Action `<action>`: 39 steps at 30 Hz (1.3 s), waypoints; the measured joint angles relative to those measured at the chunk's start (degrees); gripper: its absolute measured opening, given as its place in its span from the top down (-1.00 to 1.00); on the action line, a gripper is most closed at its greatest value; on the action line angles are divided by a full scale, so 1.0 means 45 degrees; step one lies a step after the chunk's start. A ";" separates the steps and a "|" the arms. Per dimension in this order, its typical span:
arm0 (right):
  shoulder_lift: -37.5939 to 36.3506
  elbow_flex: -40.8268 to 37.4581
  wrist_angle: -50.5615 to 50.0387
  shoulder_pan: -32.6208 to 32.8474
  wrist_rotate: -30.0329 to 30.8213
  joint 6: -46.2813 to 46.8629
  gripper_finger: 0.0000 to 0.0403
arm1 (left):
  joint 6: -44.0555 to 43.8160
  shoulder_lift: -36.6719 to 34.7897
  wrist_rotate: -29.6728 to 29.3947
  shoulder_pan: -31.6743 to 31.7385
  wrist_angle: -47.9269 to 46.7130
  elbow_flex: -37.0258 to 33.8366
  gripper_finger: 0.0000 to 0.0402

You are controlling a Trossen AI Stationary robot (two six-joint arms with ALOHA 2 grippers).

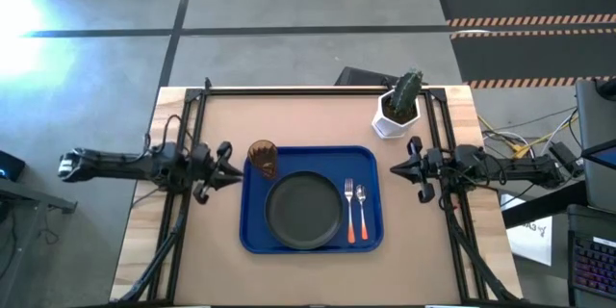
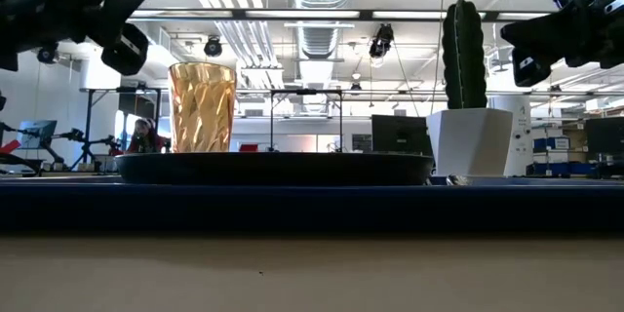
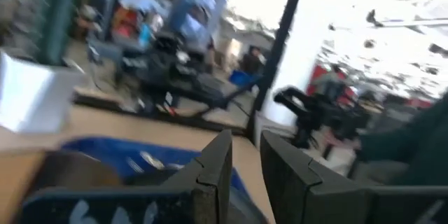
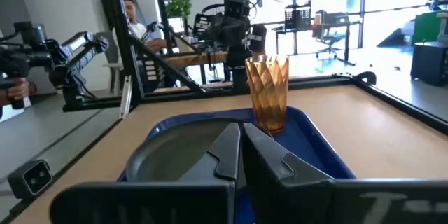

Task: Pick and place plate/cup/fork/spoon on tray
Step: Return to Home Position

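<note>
The blue tray (image 1: pixel 255 236) lies in the middle of the table. The black plate (image 1: pixel 304 210) rests flat on it. The amber cup (image 1: pixel 262 158) stands upright in the tray's far left corner. The fork (image 1: pixel 348 210) and the spoon (image 1: pixel 362 214) lie side by side on the tray right of the plate, orange handles toward the near edge. My left gripper (image 1: pixel 235 171) hovers just left of the tray, pointing at it, slightly open (image 3: pixel 245 154) with nothing between its fingers. My right gripper (image 1: pixel 395 167) hovers right of the tray, shut (image 4: pixel 241 140) and empty.
A white pot with a green cactus (image 1: pixel 397 111) stands at the far right of the table, behind my right gripper. Black frame rails run along the table's left, right and far sides. Bare tabletop lies near the front edge.
</note>
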 joint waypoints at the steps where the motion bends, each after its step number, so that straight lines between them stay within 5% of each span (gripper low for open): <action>1: 0.0000 0.0000 0.0000 0.0000 -0.0004 0.0026 0.96 | -0.0144 0.0173 0.0004 -0.0243 -0.0134 0.0113 0.71; 13: 0.0005 0.0000 0.0000 0.0000 -0.0014 0.0625 0.96 | -0.0517 -0.0115 -0.1059 -0.1440 -0.4691 0.1867 0.71; 25: 0.0000 0.0000 0.0087 0.0000 -0.0097 -0.0126 0.96 | 0.1730 -0.3934 -0.0011 -0.1480 -0.5820 0.1274 0.71; 39: -0.0113 0.0000 0.0196 -0.0010 0.0891 -0.2555 0.96 | 0.2036 -0.3939 0.0393 -0.1484 -0.5913 0.0914 0.71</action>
